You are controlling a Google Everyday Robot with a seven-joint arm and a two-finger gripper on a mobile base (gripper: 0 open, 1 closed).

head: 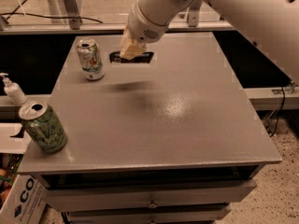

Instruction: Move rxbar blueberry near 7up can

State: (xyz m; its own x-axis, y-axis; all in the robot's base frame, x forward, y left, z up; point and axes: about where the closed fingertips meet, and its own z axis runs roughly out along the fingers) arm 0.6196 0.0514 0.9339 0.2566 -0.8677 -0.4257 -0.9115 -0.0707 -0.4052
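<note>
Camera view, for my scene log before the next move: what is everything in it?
Grey table with drawers: one, grey, fills the middle.
Slim silver-white drink can with green and red markings: one, upright, far left of the table.
Green drink can with pale marks: one, upright, near left edge of the table.
Dark navy flat snack-bar wrapper: one, in the gripper, just right of the silver-white can.
White pump bottle: one, off the table at left.
Cardboard box: one, pale with dark lettering, lower left on the floor.
Robot arm: one, white, reaching in from upper right.
Gripper: one, pale yellowish fingers, shut on the wrapper at the table's far part.
</note>
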